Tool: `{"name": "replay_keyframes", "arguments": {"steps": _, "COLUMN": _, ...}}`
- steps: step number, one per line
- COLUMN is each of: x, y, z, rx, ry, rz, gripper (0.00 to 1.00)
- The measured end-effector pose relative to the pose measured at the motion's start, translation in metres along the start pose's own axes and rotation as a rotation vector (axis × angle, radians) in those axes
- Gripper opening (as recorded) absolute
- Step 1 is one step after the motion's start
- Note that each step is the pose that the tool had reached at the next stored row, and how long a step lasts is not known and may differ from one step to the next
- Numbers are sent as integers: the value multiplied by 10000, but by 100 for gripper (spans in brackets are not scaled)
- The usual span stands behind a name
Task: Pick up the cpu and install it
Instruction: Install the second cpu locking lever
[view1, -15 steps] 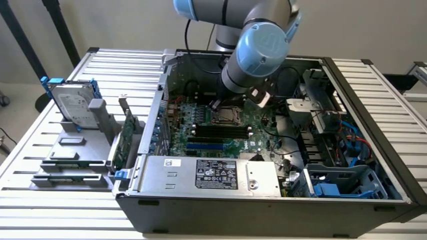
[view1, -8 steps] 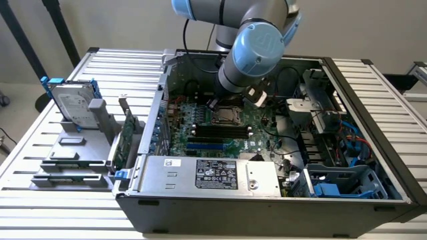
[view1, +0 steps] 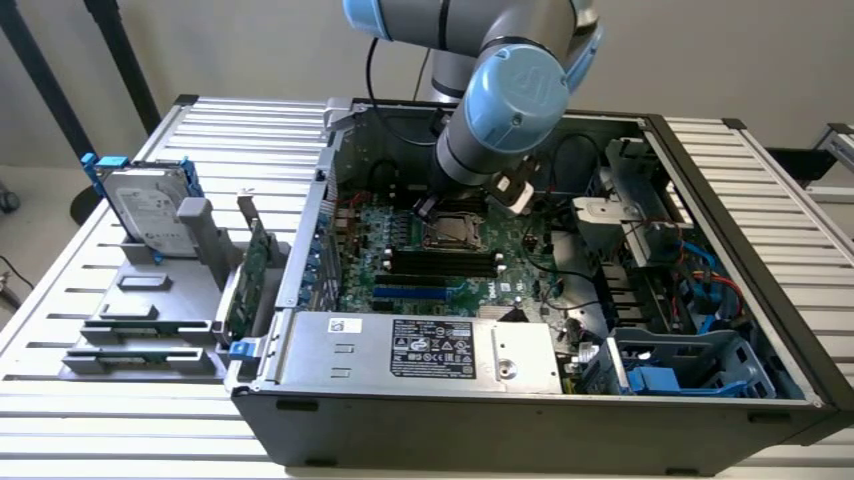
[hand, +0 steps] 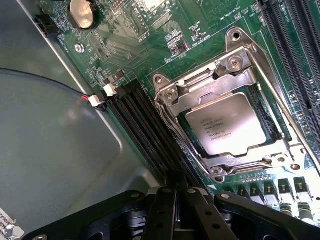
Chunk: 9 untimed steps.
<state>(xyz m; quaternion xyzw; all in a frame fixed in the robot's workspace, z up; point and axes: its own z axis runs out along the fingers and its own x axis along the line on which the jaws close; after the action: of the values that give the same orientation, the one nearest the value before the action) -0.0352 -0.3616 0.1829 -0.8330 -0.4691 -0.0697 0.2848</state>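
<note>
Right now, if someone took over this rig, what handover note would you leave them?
Gripper: jaws shut, holding nothing, poised above the motherboard inside the open computer case.
The cpu: seated in its socket on the motherboard, silver top facing up, metal frame around it.
Done: the cpu is placed in the socket.
Left: I cannot tell whether the socket's retaining lever is latched; check that.
Untouched: the hard drive and the green circuit card stand in the rack at the exterior view's left.
</note>
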Motion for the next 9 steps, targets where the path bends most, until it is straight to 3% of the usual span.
{"name": "replay_keyframes", "arguments": {"steps": 5, "x": 9, "y": -7, "z": 2, "rx": -24, "ry": -30, "rz": 3, "gripper": 11}}
{"name": "replay_keyframes", "arguments": {"steps": 9, "x": 30, "y": -30, "z": -42, "rx": -95, "ry": -138, "rz": 22, "gripper": 11}}
